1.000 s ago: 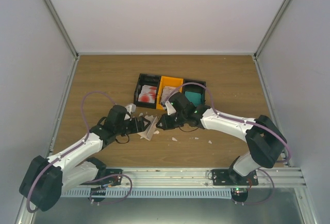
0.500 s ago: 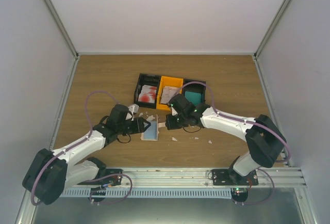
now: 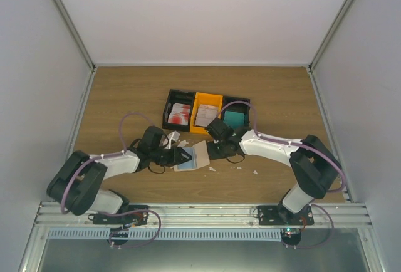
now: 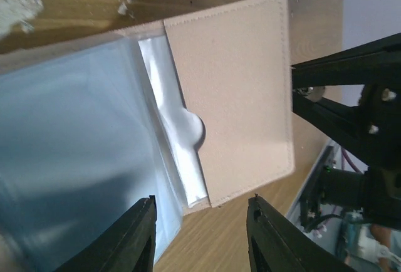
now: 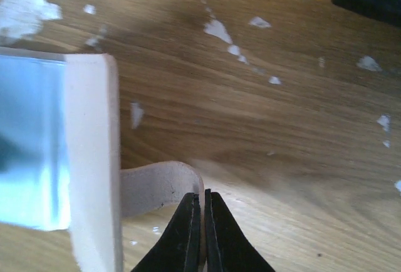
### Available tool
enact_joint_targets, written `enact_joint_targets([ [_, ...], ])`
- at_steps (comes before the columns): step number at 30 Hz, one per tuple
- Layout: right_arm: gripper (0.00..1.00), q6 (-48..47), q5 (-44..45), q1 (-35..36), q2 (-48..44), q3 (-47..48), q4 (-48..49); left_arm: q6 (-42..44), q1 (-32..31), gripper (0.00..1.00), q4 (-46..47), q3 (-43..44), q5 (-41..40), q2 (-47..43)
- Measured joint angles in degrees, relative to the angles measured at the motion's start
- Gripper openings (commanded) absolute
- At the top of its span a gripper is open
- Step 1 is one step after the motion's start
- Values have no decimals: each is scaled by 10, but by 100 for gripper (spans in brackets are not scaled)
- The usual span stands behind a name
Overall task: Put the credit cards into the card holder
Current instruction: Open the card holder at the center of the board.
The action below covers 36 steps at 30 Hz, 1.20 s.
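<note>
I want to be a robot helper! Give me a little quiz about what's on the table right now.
1. True or false: the card holder lies open on the table.
2. Where is the teal card? A: in the orange bin. B: in the black bin at the right end. C: inside the wallet.
3. Fill in the gap: the right claw is pinched shut on the card holder's little ___.

Key: 1 true. 2 B. 3 tab.
</note>
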Motion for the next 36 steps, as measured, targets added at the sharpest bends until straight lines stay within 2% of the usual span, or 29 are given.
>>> enact_joint_targets([
  [2,9,0,13,0,7,-4,-6,-6,0,43,21,1,22,25],
  [7,33,0,43,0,10,-4,-25,-11,0,42,42,27,48,72],
  [10,39,-5,68,-1,3,7,-48,-13,-1,41,54,44,59,92],
  [15,39,-31,56,-2,-43,32,-47,-12,-3,37,58,54,64,112],
  [22,23,-48,-40,-2,-85,30,30,-10,-9,30,50,71,60,136],
  [27,17,-51,-102,-2,-76,10,65,-5,-15,27,38,94,51,159],
  [32,17,-49,-143,-3,-31,-1,87,-4,-20,24,25,101,40,175],
  [36,21,-46,-141,-3,7,-9,86,-3,-21,23,20,103,36,182],
])
